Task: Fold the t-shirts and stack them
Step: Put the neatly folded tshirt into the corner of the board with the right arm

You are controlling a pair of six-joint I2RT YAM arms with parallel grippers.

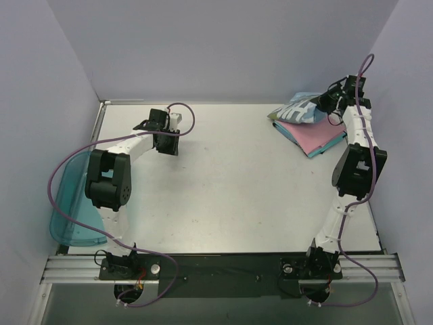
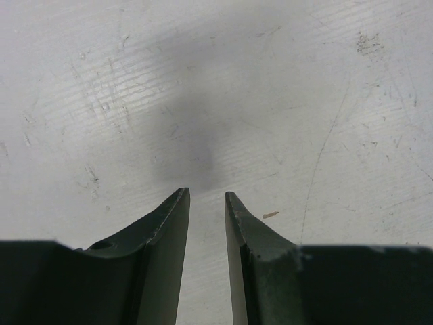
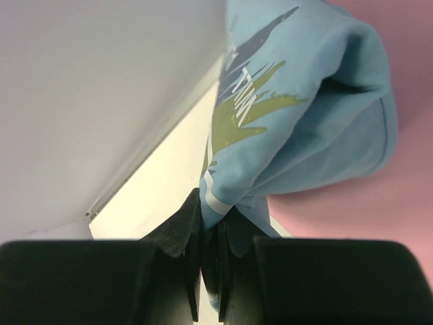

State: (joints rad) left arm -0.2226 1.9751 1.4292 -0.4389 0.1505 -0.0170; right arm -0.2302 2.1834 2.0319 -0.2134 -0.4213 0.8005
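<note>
A light blue t-shirt (image 1: pixel 301 110) with white and yellow-green print lies bunched on a folded pink t-shirt (image 1: pixel 314 136) at the far right of the table; a teal edge (image 1: pixel 318 152) shows under the pink one. My right gripper (image 1: pixel 329 101) is shut on a fold of the light blue shirt (image 3: pixel 298 101), over the pink shirt (image 3: pixel 379 196). In the right wrist view the gripper (image 3: pixel 213 220) pinches the cloth between its pads. My left gripper (image 1: pixel 164 145) is left of centre, and in the left wrist view this gripper (image 2: pixel 207 196) is open and empty above bare table.
A translucent teal plastic bin (image 1: pixel 71 203) hangs off the table's left edge beside the left arm. Grey walls close the back and sides. The metal rail (image 1: pixel 223 267) with both arm bases runs along the near edge.
</note>
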